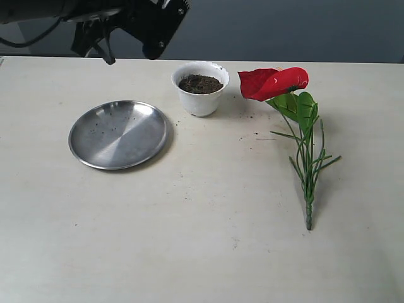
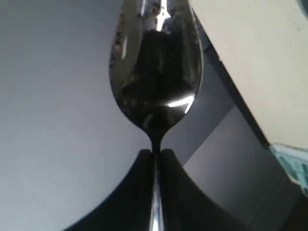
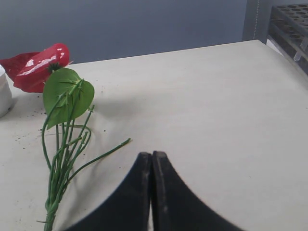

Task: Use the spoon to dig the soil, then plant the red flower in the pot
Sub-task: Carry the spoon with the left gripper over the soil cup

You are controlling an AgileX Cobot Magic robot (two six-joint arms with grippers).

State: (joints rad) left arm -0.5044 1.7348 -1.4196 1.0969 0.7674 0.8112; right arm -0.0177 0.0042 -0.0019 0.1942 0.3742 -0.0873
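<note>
**Left gripper** [image 2: 155,153]: black fingers pressed together on the thin handle of the spoon [image 2: 156,72], whose oval bowl stands out beyond the fingertips and carries dark flecks of earth near its far rim. In the exterior view this arm hangs above the far left edge of the table [image 1: 202,240], beyond the plate [image 1: 118,134].

**Right gripper** [image 3: 152,156]: jaws closed flat against each other, with nothing between them. It is poised over bare tabletop near the stem end of the red flower [image 1: 302,108].

**Red flower:** lying flat on the table's right side, with its glossy bloom just beside the pot [image 1: 200,101] and its stem pointing toward the near edge.

**Pot:** white, upright, between plate and bloom, filled with the soil [image 1: 200,84] to just below its rim. Loose crumbs are scattered around it.

**Plate:** round steel, dusted with a few specks.

**Lettering:** a teal patterned object [image 2: 291,161] at the table edge bears print too blurred to read.
</note>
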